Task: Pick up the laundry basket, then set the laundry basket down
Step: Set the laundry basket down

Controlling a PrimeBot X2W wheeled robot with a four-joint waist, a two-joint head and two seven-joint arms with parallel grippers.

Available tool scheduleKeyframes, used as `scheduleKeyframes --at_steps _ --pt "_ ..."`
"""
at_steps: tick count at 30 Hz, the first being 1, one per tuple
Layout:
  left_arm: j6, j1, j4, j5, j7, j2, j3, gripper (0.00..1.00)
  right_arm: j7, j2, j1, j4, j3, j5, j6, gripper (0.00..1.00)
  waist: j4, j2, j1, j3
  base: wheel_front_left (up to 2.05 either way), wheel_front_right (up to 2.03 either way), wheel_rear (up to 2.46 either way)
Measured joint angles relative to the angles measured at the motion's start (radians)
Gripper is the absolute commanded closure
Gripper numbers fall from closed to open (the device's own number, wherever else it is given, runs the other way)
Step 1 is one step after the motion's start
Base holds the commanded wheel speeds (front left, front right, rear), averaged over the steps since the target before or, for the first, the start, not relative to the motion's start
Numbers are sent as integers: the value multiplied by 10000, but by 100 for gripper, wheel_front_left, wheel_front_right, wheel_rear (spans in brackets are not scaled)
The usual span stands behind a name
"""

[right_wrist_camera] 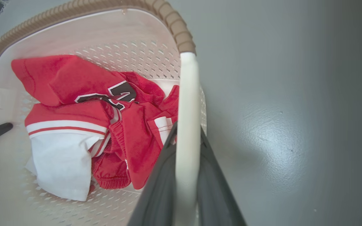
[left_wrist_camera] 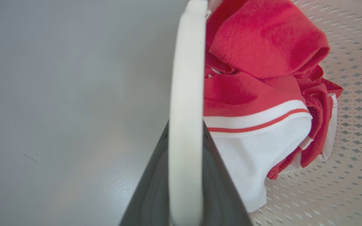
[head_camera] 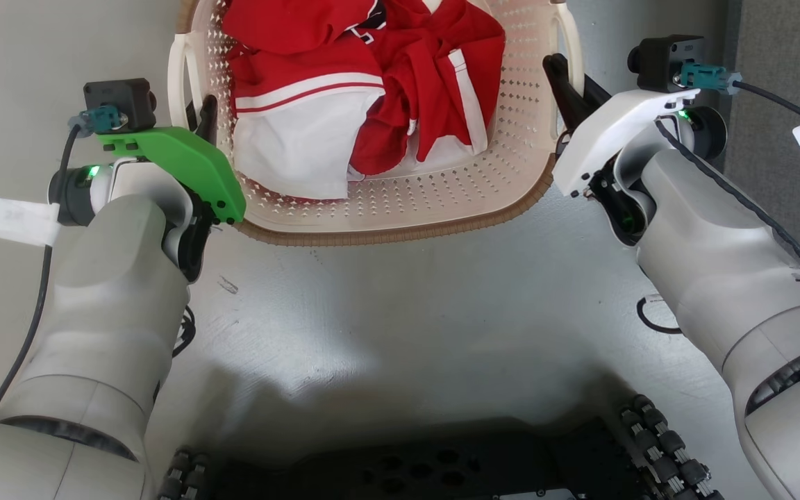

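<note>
- The left gripper [head_camera: 207, 114] is clamping its dark fingers [left_wrist_camera: 149, 194] on one white side handle [left_wrist_camera: 185, 94] of the cream-white perforated plastic laundry basket [head_camera: 442, 198] with brown woven-look rim.
- The right gripper [head_camera: 556, 69] is clamping the opposite handle [right_wrist_camera: 187, 110].
- The basket is sitting between them over the grey floor [head_camera: 400, 312]; lifted or not, I cannot tell.
- Crumpled red-and-white clothes [head_camera: 372, 83] are lying inside.

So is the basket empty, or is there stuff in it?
Not empty: the basket holds a crumpled pile of red and white clothes lying on its bottom.
</note>
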Motion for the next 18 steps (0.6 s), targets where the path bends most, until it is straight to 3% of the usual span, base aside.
scheduleKeyframes --at_steps 9,10,11,12,18 --pt "-71 -33 77 -2 21 -13 -12 100 0 19 -4 4 -10 -2 2 100 -3 0 0 -17 0 0 0" --pt "-79 -37 77 0 29 -13 -73 100 0 19 -4 4 6 -27 2 80 -3 0 0 -24 0 0 0" --pt "-90 -52 73 2 31 -8 -144 100 2 19 -4 4 38 -81 2 39 -2 0 0 -31 0 0 0" --pt "-153 -69 75 -4 104 -2 -128 0 6 13 -5 4 115 -111 0 0 -1 0 0 -40 0 0 0" --pt "-157 -89 155 -27 190 224 -153 0 105 -261 -75 8 255 -322 -94 0 15 0 0 -106 0 0 0"
